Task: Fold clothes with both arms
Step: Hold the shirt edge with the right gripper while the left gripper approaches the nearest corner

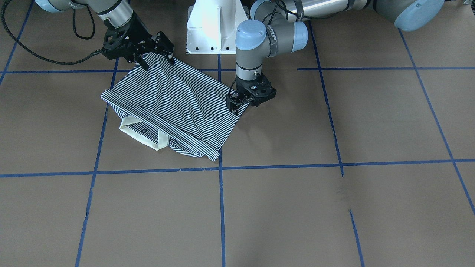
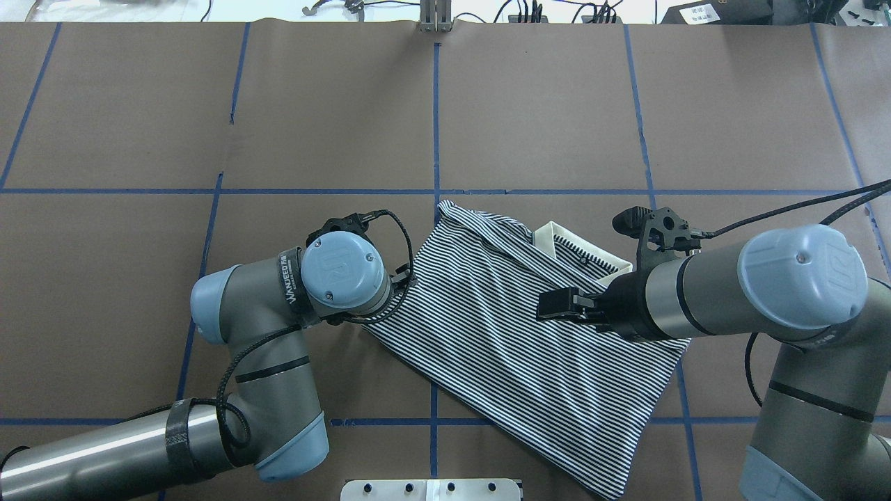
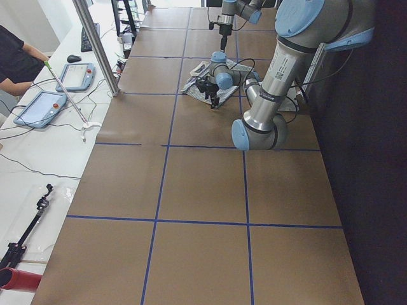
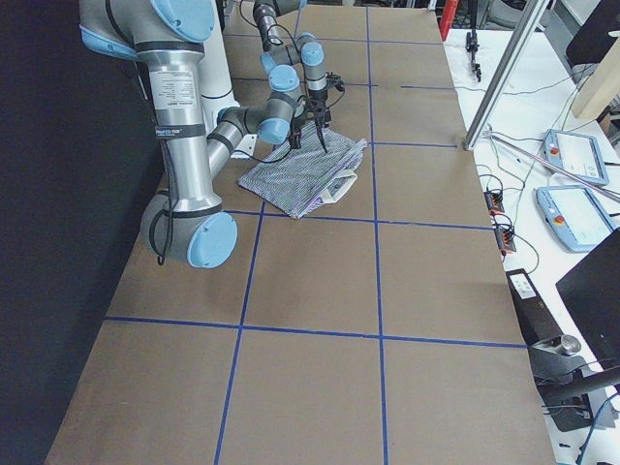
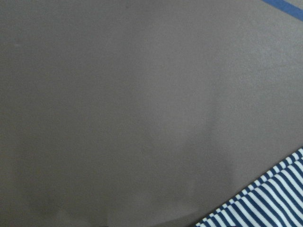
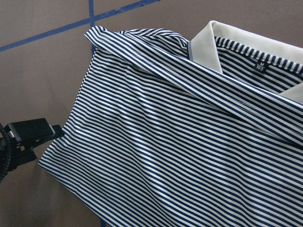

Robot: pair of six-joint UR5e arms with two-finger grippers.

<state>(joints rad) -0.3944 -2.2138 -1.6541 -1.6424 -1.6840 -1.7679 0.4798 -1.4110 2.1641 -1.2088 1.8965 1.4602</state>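
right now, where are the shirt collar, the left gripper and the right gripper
shirt collar (image 6: 204,45): right wrist view, on the white outer flap.
left gripper (image 1: 237,105): front-facing view, midway between its fingertips.
right gripper (image 1: 159,63): front-facing view, midway between its spread fingertips.

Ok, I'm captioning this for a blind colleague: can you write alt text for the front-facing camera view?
A navy-and-white striped shirt lies folded over on a brown table gridded with blue tape, its white collar toward the camera. The right gripper, spread open, is at the shirt's far edge; the left gripper is at its side edge.
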